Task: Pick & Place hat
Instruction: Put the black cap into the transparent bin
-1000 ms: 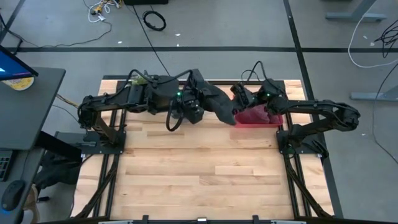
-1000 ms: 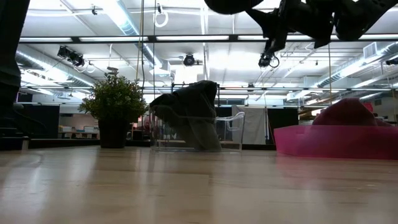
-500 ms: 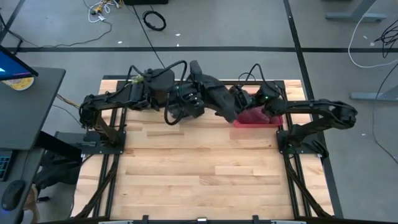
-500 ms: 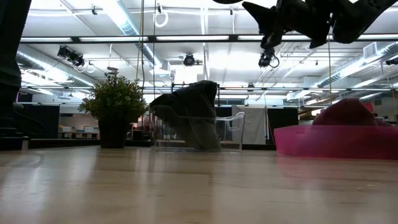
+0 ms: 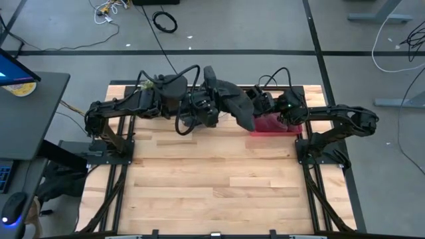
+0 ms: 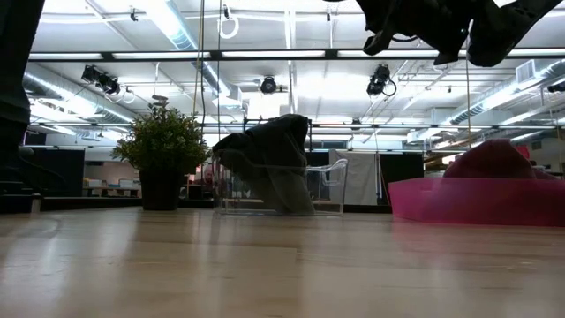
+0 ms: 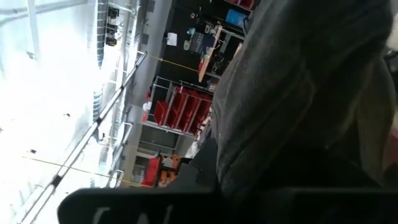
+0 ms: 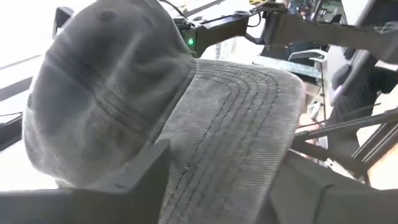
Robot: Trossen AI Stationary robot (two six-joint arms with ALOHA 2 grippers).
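Observation:
A dark grey cap (image 5: 229, 103) is up in the air over the far middle of the table, and its crown (image 8: 106, 93) and stitched brim (image 8: 242, 118) fill the right wrist view. My left gripper (image 5: 211, 109) is shut on the cap from the left side. My right gripper (image 5: 255, 105) faces it from the right and is open. Its fingers (image 8: 143, 174) stand on either side of the brim, and I cannot tell whether they touch it. Both grippers' fingers are above the low view's top edge (image 6: 424, 18). My left gripper holds the cap by its crown side (image 7: 298, 99), opposite the brim, reaching in level from the table's left. The cloth fills the left wrist view and hides the fingertips. The cap is lifted clear of the table, with its brim pointing toward my right gripper.
A pink bin (image 5: 282, 126) with a maroon hat (image 6: 494, 159) stands at the far right, below my right gripper. A clear bin (image 6: 327, 190) holding another dark hat (image 6: 269, 159) stands at the far middle. A potted plant (image 6: 163, 150) is to its left. Bare wood lies toward the near edge.
My left gripper has risen with the cap and drawn a little toward the far edge, so the cap hangs higher. My right gripper has risen too. In the low view both arms climb toward the picture's top.

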